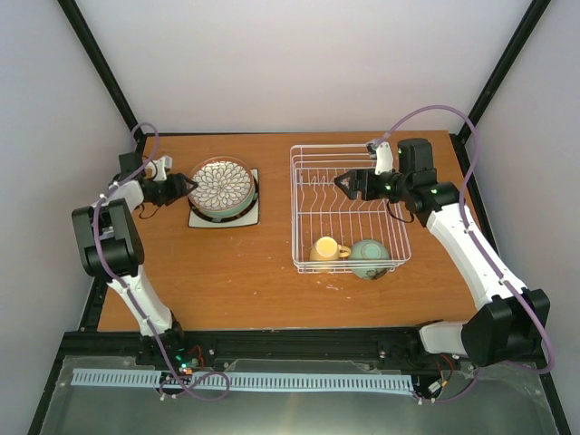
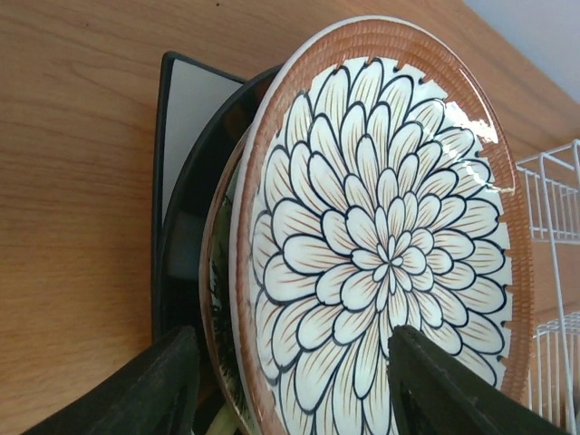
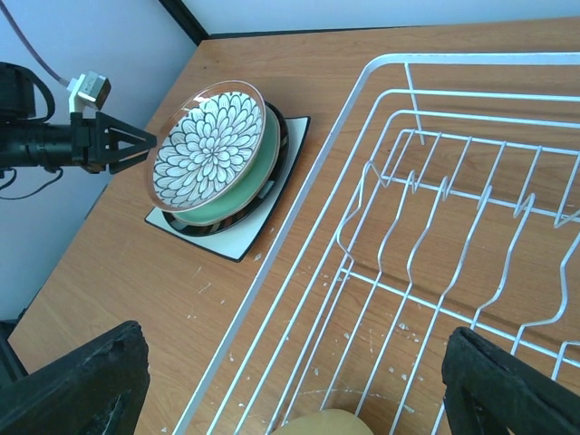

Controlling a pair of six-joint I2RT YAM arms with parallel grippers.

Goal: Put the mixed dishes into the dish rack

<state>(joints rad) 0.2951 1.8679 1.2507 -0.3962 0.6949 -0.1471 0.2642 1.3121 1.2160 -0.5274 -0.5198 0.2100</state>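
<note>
The white petal-patterned plate (image 1: 223, 184) tops a stack on the square white plate (image 1: 246, 217), left of the white wire dish rack (image 1: 349, 149). My left gripper (image 1: 186, 187) is open, its fingers straddling the petal plate's (image 2: 390, 236) left rim, one above the face and one below. From the right wrist, the petal plate (image 3: 208, 140) looks tilted on a green plate (image 3: 243, 184). My right gripper (image 1: 343, 182) is open and empty above the rack (image 3: 381, 68). The yellow mug (image 1: 324, 250) and the mint-green bowl (image 1: 370, 256) sit in the rack's near end.
A dark-rimmed plate (image 2: 195, 217) lies under the stack, above the square plate (image 2: 195, 109). The rack's upright prongs (image 1: 337, 191) run across its middle. The rack (image 2: 553, 181) stands just right of the stack. Bare wooden table (image 1: 227, 272) lies in front.
</note>
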